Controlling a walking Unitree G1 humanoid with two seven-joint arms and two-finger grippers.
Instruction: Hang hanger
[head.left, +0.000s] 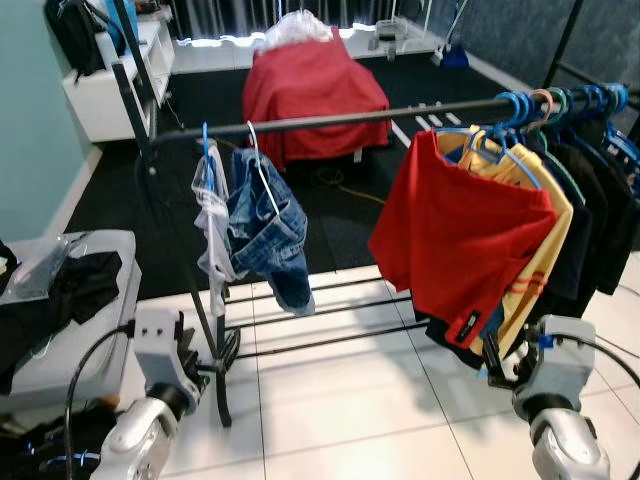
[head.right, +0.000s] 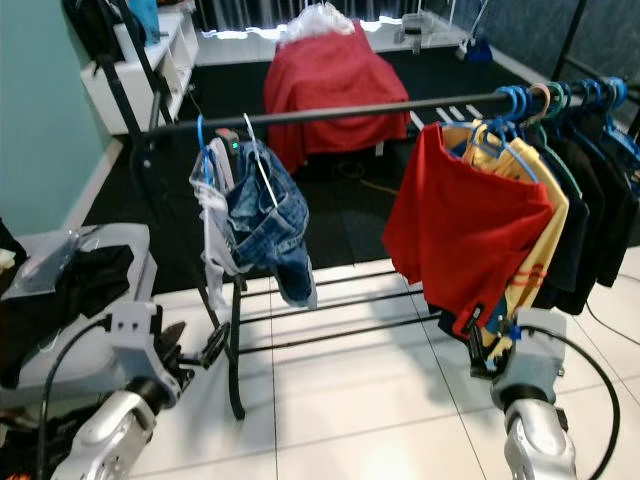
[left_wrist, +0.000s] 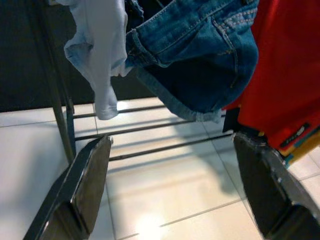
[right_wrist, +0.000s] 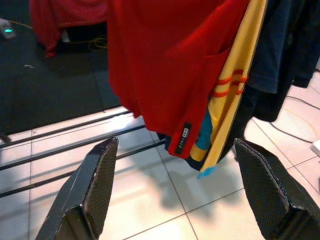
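Observation:
A black rail crosses the view at chest height. On its left part hang a white garment on a blue hanger and denim shorts on a white hanger. To the right a pair of red shorts hangs on a blue hanger, in front of a yellow shirt and several dark clothes. My left gripper is low beside the rack's post, open and empty; its wrist view looks up at the shorts. My right gripper is open and empty under the red shorts' hem.
A grey table with black clothes stands at my left. The rack's lower bars run over white tiles. Behind it are a red-draped seat on dark carpet and a white shelf. A cable trails on the floor at right.

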